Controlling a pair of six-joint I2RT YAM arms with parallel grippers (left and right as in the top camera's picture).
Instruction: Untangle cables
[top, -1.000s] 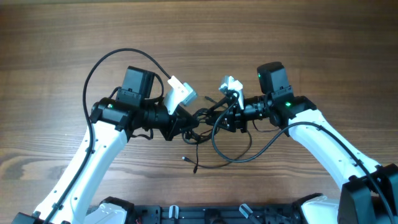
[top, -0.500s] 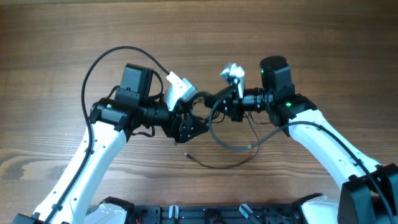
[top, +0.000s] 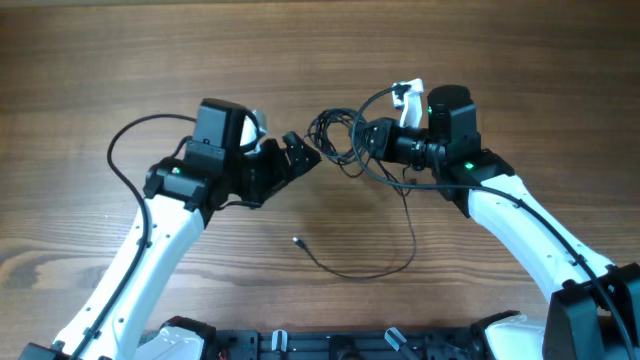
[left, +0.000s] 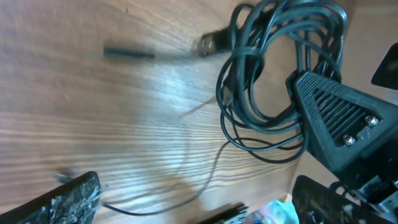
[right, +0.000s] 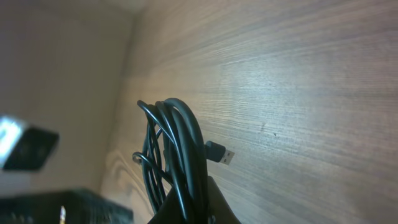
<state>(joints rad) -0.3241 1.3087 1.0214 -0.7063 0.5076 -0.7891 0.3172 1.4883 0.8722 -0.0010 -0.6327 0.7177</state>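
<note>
- Right at the tips of the right gripper (top: 368, 140) sits the bundle of cables (right: 180, 149). It's clamped tight on the loops, which stick out past its fingertips toward the left arm.
- The left gripper (top: 295, 155) is just beside the bundle on the other side, jaws spread wide with nothing in them, not touching the loops as far as I can see.
- Count-wise: two grippers, one coiled bundle, and one loose strand (top: 412, 225) running down from the right gripper and curling back along the table (top: 100, 60) toward the left arm.
- I can spot two plugs: a tiny one at the strand's end (top: 297, 240), and a USB-looking plug (right: 221, 154) next to the coil.
- Can't tell how many separate cords are in there.
- Looks-wise: thin, dark, shiny cord in several overlapping rings.
</note>
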